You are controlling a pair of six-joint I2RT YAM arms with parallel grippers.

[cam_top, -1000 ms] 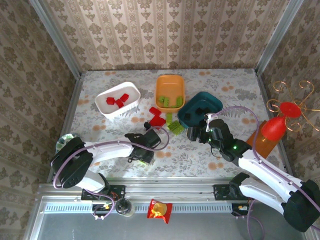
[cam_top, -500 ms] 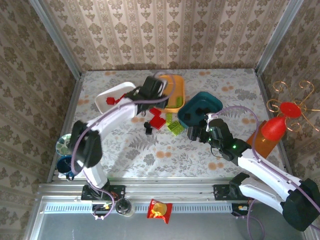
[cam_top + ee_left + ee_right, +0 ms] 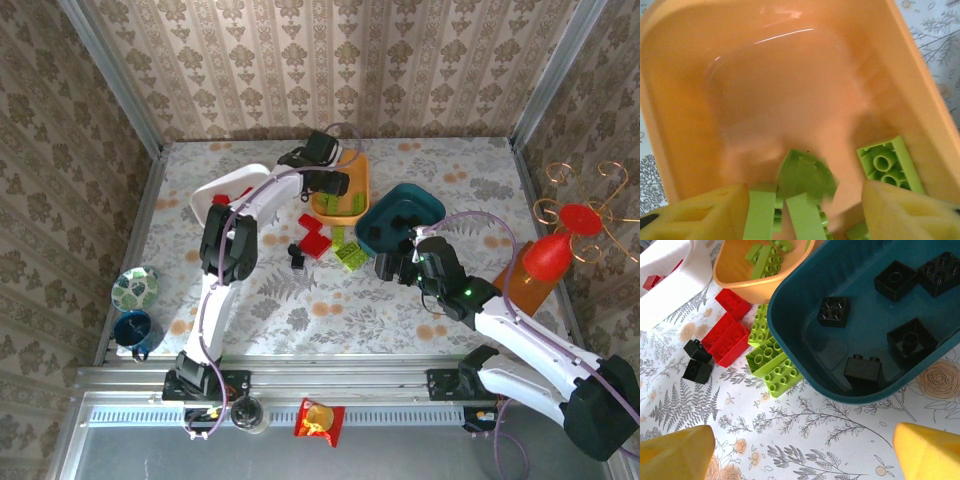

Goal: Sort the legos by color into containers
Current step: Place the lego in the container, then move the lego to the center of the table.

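Brick [image 3: 886, 164] hollow side up, lengthwise along tub [image 3: 685, 100] wall

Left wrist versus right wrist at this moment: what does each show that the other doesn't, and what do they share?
Left wrist, not right wrist: the left gripper, open, with a blurred green brick between its yellow fingers.
Right wrist, not left wrist: the teal tub holding five black bricks; on the table, red bricks, a green cluster and two black cubes; a corner of the white tub; the open right gripper.
Both: the orange tub with green bricks inside.
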